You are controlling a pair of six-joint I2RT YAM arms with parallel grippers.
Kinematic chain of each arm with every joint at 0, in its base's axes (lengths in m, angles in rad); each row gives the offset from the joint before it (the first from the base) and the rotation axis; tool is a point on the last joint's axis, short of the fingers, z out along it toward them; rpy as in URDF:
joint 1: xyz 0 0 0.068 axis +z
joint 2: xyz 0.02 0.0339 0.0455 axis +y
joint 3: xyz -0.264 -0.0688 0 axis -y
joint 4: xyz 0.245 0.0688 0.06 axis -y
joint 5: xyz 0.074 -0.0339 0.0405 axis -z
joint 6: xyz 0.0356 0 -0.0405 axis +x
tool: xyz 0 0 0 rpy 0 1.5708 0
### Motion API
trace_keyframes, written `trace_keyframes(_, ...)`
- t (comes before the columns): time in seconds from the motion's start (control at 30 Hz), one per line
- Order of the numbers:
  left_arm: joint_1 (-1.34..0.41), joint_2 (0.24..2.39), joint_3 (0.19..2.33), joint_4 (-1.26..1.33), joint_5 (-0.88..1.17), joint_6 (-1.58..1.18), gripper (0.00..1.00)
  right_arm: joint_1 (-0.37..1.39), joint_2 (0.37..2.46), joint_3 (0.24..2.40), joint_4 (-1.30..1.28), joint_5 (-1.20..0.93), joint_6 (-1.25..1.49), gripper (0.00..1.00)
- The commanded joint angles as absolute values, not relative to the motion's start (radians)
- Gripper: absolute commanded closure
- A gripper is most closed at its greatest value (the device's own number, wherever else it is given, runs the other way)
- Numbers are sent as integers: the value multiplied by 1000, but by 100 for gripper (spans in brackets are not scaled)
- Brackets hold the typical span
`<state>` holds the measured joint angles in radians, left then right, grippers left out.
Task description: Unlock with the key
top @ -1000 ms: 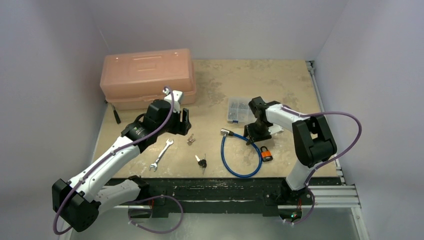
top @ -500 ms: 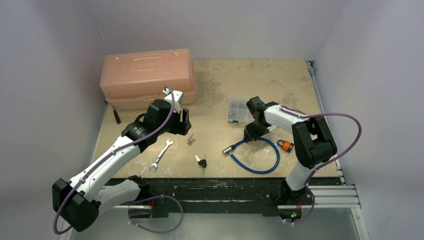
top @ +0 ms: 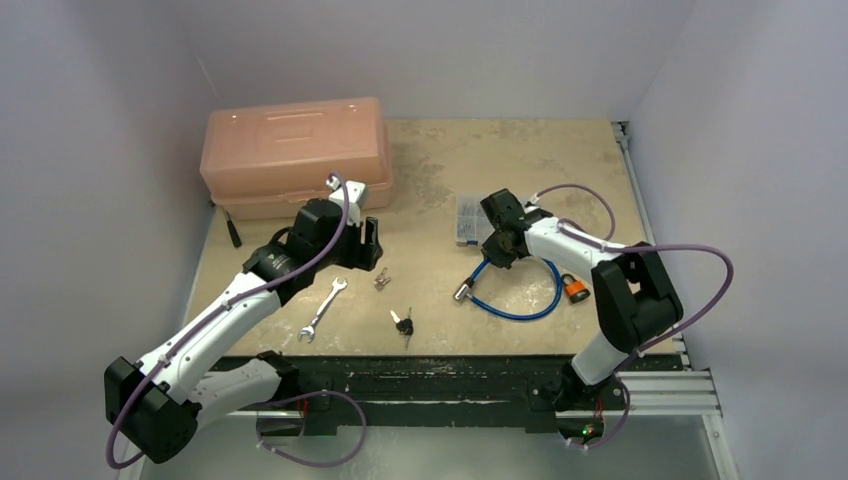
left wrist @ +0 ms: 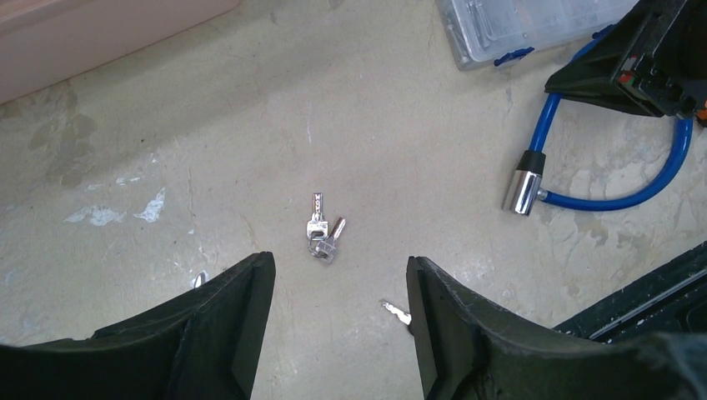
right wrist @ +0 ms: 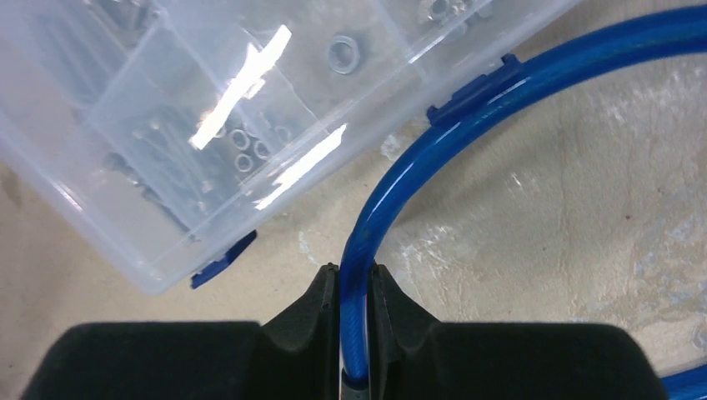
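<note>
Pinches the blue cable (right wrist: 392,192) in the right hand (right wrist: 354,277), holds the left hand (left wrist: 338,279) wide over untouched keys (left wrist: 321,231); leaves the padlock (top: 575,290) seemingly locked.

Bright blue along the looped plastic-coated cable (right wrist: 393,190), chrome at its tip. Orange and black on the small padlock (top: 575,290). Silver on the paired metal keys (left wrist: 321,229). Salmon pink over the plastic toolbox (top: 290,150). Mottled beige, white-scuffed, across the tabletop (top: 470,160).

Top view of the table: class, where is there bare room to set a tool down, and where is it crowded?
Bare: the far table right of the toolbox and beyond the parts box. Crowded: the near strip, with wrench, silver keys, black-headed keys, blue cable and padlock.
</note>
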<state>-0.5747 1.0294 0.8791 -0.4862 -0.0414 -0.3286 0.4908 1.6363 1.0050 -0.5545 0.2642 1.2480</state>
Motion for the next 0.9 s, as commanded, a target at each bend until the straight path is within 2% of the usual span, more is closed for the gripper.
trace_keyframes(0.0,-586,1026,886,-452,-41,-319,37,492,1607,1016,-397,307,1149,73)
trace_keyframes(0.23,-641,1088,871,-452,-83,-357,35,492,1563,1030,-420,307,1062,27)
trace_keyframes(0.3,-659,1122,870,-461,-111,-377,35,492,1532,1026,-434,316,1041,18)
trace_keyframes(0.4,-676,1180,883,-493,-163,-408,37,492,1475,1006,-441,306,1002,17)
trace_keyframes(0.5,-677,1215,880,-507,-212,-434,40,492,1410,972,-418,260,946,22)
trace_keyframes(0.67,-675,1262,810,-433,-187,-439,32,492,1231,850,-302,155,851,26)
trace_keyframes(0.87,-673,1365,811,-392,-172,-454,33,492,1083,781,-269,75,761,24)
